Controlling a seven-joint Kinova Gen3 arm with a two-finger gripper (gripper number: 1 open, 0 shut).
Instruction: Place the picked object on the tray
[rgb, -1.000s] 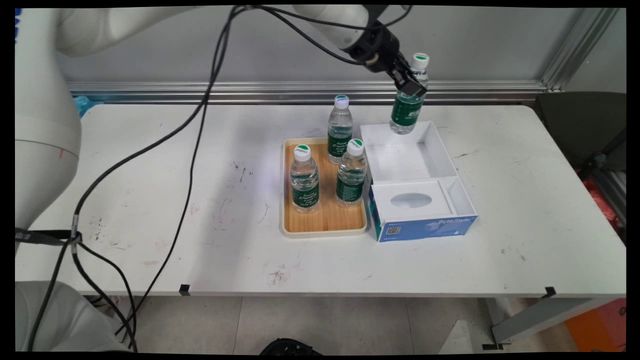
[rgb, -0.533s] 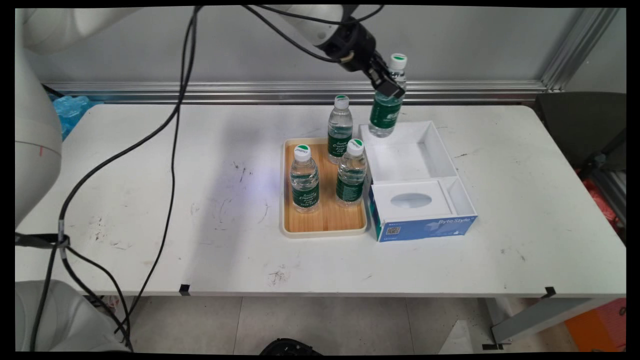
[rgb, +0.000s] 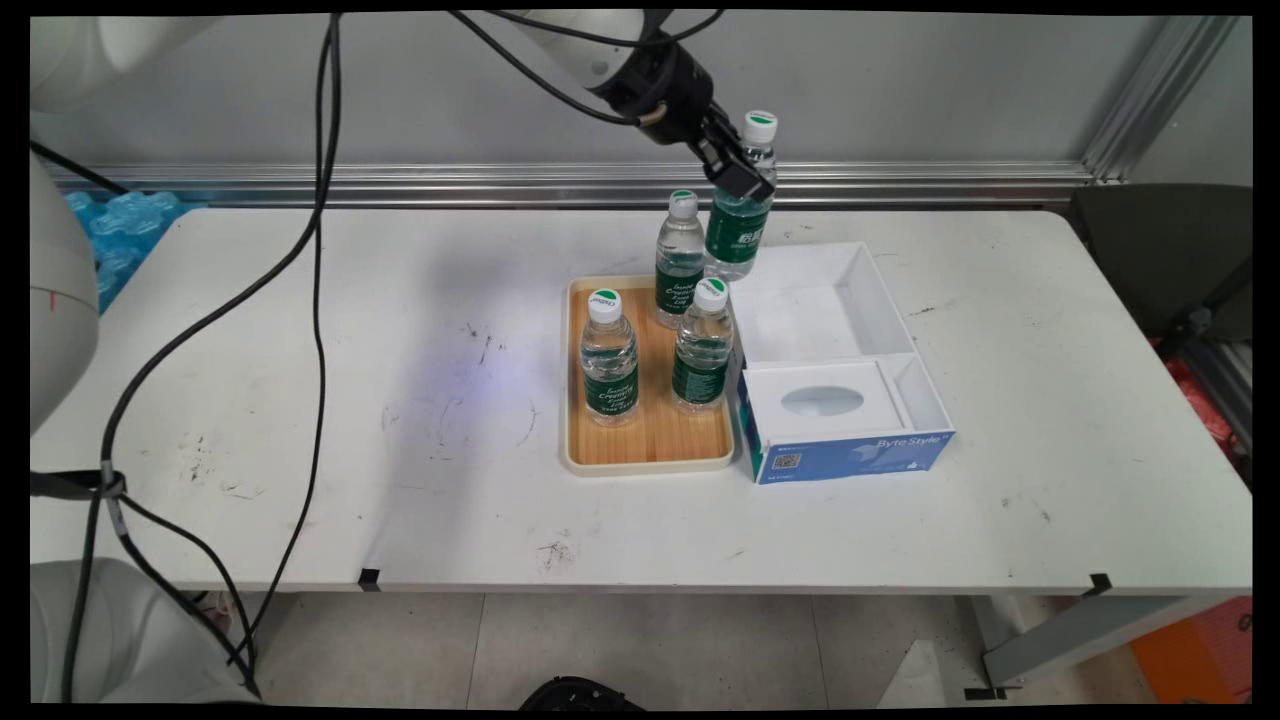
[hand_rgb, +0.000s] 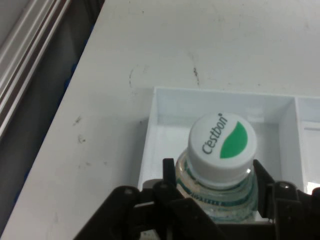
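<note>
Main view: my tool (rgb: 738, 180) is clamped on a water bottle (rgb: 738, 225), held in the air over the white box's (rgb: 870, 300) far-left corner, beside 3 bottles on the wooden tray (rgb: 650, 440). Hand view: fingers (hand_rgb: 167, 172) pinch below the cap (hand_rgb: 222, 142); thin, slick plastic, probably dents, so the shoulder grip suits.

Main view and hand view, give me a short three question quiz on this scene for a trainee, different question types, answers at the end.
1. True or false: the end effector holds a water bottle clear of the table.
2. How many bottles stand on the wooden tray?
3. What lies right of the tray? A) a white box B) a red bowl C) a folded towel

Key: 1 true; 2 three; 3 A
</note>
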